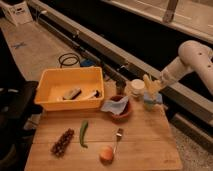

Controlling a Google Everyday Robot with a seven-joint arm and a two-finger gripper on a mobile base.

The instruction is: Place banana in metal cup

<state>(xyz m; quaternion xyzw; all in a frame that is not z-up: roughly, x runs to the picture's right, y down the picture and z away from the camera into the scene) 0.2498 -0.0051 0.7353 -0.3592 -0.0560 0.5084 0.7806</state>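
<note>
Hovering over the counter's (pixel 145 142) far right edge, the claw (pixel 155 88) grasps a slim, pale-yellow banana (pixel 148 82), nearly upright, top leaning left, right of the metal cup (pixel 120 87).

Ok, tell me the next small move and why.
Probably shift the gripper left in the picture, toward the metal cup. It holds the banana in the air above the pale green cup, and the metal cup stands further left, past the white cup.
</note>
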